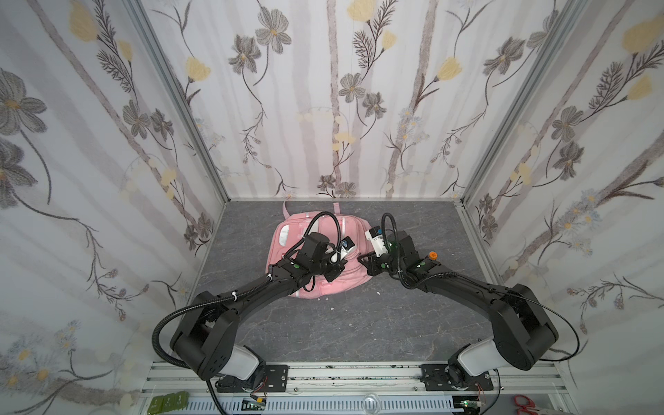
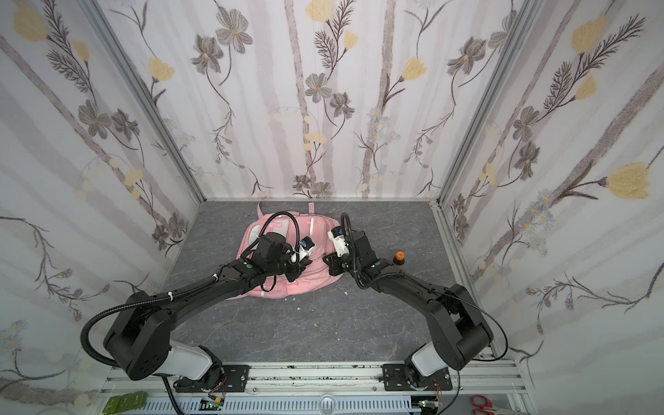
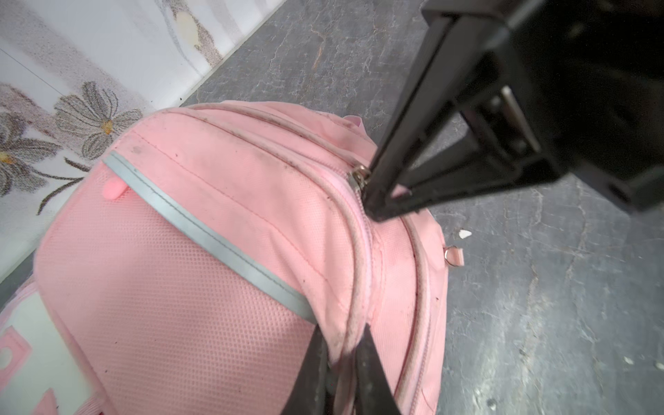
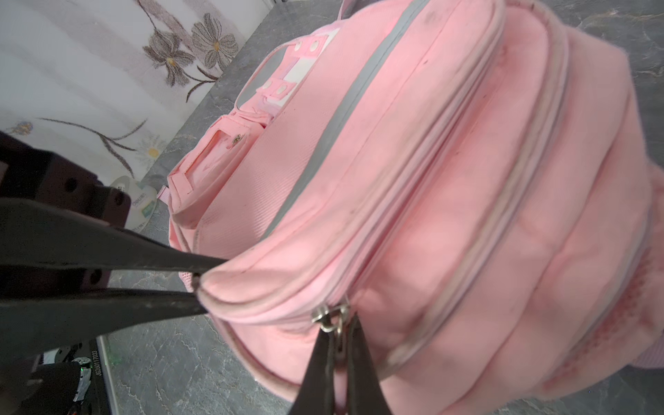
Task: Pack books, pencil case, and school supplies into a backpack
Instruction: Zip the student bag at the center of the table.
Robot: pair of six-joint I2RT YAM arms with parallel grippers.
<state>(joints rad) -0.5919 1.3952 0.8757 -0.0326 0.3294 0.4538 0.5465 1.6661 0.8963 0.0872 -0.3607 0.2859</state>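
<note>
The pink backpack (image 1: pixel 348 284) is lying front-up on the grey table (image 1: pixel 323 334), near the back wall. The left gripper (image 3: pixel 343 334) is pinching its piped seam, while the right gripper (image 4: pixel 339 334) is squeezing the zip pull (image 4: pixel 330 318) (jaws pressed together).

Left gripper (image 3: pixel 341 332) and right gripper (image 4: pixel 339 325) near each other, jaws tight together

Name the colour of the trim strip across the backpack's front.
The trim strip is silver-grey on the soft pink fabric backpack; clearest in the left wrist view.
</note>
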